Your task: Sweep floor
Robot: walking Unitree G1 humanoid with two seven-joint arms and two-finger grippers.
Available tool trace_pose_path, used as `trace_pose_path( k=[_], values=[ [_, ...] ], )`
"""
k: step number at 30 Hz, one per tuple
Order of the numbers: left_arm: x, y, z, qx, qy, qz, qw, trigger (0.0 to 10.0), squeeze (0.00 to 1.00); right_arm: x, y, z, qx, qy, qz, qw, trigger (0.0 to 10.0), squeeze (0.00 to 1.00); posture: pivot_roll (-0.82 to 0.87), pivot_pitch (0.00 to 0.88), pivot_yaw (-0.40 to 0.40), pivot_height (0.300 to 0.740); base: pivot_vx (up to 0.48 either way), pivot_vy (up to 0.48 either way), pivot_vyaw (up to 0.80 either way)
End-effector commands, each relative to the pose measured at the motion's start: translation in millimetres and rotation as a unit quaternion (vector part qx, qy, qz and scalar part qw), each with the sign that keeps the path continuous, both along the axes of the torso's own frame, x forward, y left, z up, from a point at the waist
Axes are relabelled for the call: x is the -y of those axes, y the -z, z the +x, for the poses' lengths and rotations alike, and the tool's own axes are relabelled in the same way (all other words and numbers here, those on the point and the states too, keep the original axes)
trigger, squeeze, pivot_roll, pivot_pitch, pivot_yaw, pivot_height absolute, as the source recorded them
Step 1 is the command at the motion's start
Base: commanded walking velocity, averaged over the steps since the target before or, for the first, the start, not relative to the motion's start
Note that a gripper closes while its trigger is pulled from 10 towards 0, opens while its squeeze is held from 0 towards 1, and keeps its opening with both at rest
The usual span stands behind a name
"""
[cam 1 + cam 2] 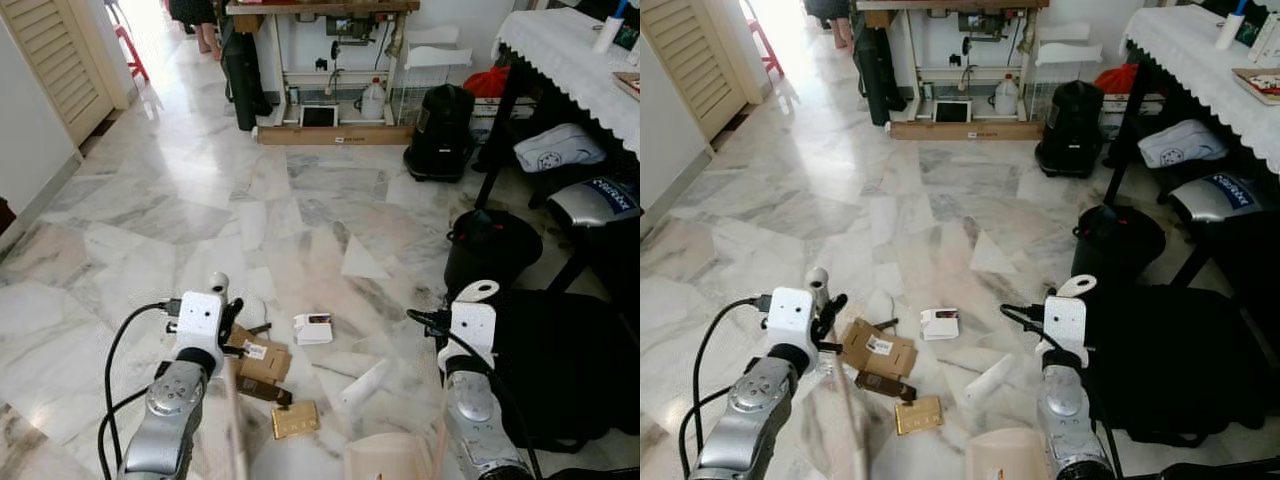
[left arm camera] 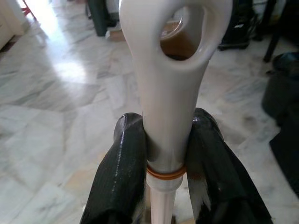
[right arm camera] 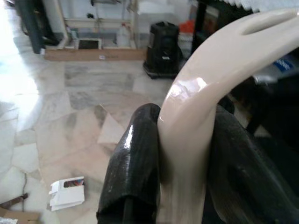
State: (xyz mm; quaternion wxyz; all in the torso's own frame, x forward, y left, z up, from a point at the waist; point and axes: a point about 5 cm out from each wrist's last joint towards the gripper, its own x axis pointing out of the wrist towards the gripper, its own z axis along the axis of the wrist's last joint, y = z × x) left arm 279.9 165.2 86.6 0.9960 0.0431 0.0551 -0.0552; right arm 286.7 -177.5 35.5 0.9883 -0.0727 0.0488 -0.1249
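While the left pincer (image 2: 166, 158) pinches the white broom handle (image 2: 170, 88), the right pincer (image 3: 184, 154) pinches the beige dustpan handle (image 3: 201, 107). Cardboard pieces (image 1: 262, 362), a white box (image 1: 313, 327) and a gold packet (image 1: 296, 420) lie on the marble floor (image 1: 200, 200) between both handles.

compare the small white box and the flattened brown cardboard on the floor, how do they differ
The white box is white, smaller and still boxy; the brown cardboard is brown, larger and lies flat, carrying a white label. The white box lies farther from the robot, the brown cardboard nearer its left gripper. Both rest on the marble floor.
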Motion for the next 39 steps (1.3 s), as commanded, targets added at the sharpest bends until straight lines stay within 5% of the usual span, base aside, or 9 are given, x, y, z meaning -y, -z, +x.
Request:
trace_pose_path(
  k=[1,39],
  values=[
    [-4.4,-6.8,3.5,0.02,-0.004,-0.013,1.0,10.0,0.0,-1.8,-5.4,4.3,0.016,0.001,0.008,1.0,10.0,0.0,0.09,0.065,0.051,0.74,0.0,0.0,0.0],
    [0.5,-10.7,1.6,0.065,0.006,-0.03,0.997,10.0,0.0,-8.7,-14.4,7.2,0.055,-0.022,0.011,0.998,10.0,0.0,0.08,0.023,0.048,0.74,0.0,0.0,0.0]
  ],
)
